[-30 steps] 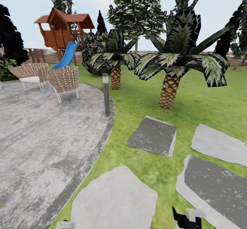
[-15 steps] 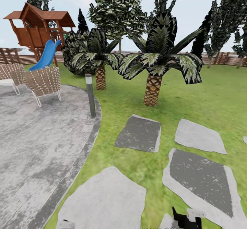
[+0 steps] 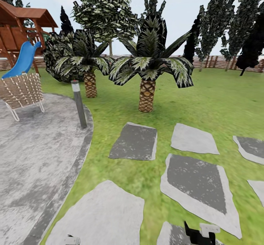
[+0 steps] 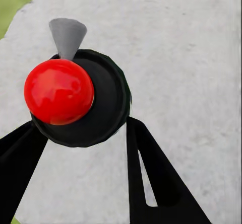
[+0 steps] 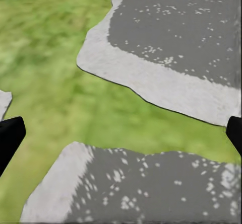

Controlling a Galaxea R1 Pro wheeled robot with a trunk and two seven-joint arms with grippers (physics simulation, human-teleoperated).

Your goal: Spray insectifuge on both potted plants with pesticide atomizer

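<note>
I am in the garden, on a green lawn (image 3: 220, 102) with grey stepping slabs (image 3: 135, 142). The potted plants are out of view. My left gripper (image 4: 83, 126) holds the pesticide atomizer, a red ball on a black disc, between its black fingers over a pale slab. My right gripper (image 5: 121, 133) is open, its fingertips at the two edges of the right wrist view, above grass and slabs. Parts of both arms peek in at the head view's lower edge (image 3: 200, 234).
A round grey patio (image 3: 33, 157) lies to the left, with a grey post (image 3: 79, 103) at its rim and a woven chair (image 3: 22, 91). Two scaly-trunked palms (image 3: 146, 91) stand ahead. Beyond them are a wooden playhouse with a blue slide (image 3: 22, 59) and a brown fence (image 3: 220, 61).
The whole head view has swung to the right, so the patio, post, chair and palms now sit further left in the picture. More lawn and slabs show on the right.
</note>
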